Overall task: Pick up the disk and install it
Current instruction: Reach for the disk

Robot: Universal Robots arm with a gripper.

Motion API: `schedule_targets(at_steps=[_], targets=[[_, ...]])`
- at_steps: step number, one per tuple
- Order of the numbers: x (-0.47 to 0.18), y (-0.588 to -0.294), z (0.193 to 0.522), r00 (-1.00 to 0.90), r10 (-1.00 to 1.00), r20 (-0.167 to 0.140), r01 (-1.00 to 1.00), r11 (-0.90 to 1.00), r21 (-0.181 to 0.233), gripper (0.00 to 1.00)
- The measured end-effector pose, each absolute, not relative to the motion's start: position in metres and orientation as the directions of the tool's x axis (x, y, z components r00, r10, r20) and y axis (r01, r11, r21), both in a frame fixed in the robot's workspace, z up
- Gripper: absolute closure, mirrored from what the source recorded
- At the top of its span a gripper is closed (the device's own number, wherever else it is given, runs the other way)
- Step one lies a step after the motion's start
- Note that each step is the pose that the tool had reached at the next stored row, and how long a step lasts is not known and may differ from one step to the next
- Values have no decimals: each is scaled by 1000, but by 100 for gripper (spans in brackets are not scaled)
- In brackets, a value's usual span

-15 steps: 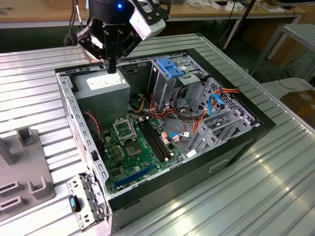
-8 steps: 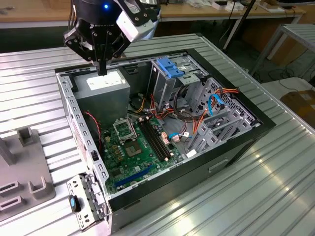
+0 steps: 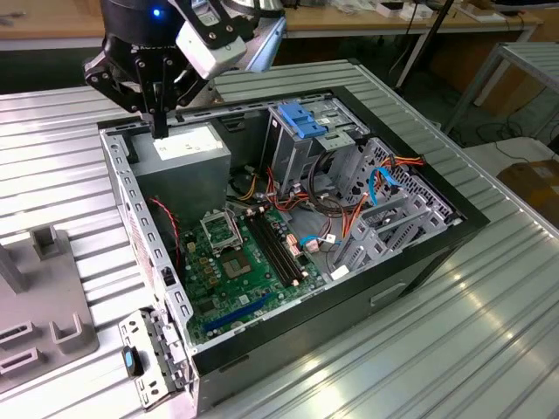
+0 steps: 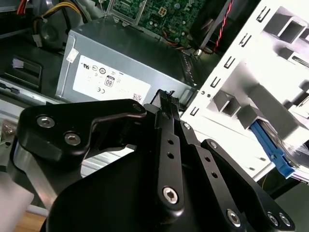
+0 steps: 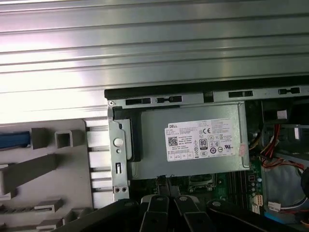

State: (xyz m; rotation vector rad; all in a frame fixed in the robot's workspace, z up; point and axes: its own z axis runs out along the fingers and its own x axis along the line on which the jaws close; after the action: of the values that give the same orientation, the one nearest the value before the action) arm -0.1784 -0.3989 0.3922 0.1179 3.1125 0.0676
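Observation:
My gripper (image 3: 161, 131) hangs over the far left corner of the open computer case (image 3: 419, 253), just above the grey power supply (image 3: 179, 157). Its two black fingers are shut together with nothing between them, as both wrist views show (image 4: 166, 98) (image 5: 166, 182). Of the disk, a strip of bright blue carrier rail (image 5: 12, 140) (image 4: 271, 147) shows; it rests in the grey slotted fixture (image 5: 53, 169) beside the case, apart from the gripper. Its grey body shows beside the rail.
Inside the case lie a green motherboard (image 3: 240, 262), bundles of coloured cables (image 3: 349, 209) and a metal drive cage with a blue bracket (image 3: 301, 122) on top. The grey fixture (image 3: 35, 297) stands on the ribbed metal table (image 3: 454, 349) at the exterior view's left.

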Motion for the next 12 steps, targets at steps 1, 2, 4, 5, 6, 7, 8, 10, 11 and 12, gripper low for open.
schedule_targets(at_steps=[1, 2, 4, 5, 6, 7, 8, 10, 11, 12], targets=[[-182, -399, 392, -997, 76, -24, 75, 996, 44, 89], [-184, -399, 392, -997, 76, -24, 75, 996, 44, 89], [-192, -399, 392, -997, 76, -25, 75, 996, 44, 89], [-194, -399, 392, -997, 76, -24, 75, 996, 44, 89], [-195, -399, 392, -997, 76, -24, 75, 996, 44, 89], [-198, -399, 392, -997, 76, -25, 75, 996, 44, 89], [-200, -399, 392, -997, 76, -24, 75, 996, 44, 89], [-205, -399, 392, -997, 76, -24, 75, 996, 44, 89], [-207, -399, 392, -997, 76, -24, 75, 996, 44, 89], [-209, -399, 392, -997, 76, -24, 75, 996, 44, 89]])
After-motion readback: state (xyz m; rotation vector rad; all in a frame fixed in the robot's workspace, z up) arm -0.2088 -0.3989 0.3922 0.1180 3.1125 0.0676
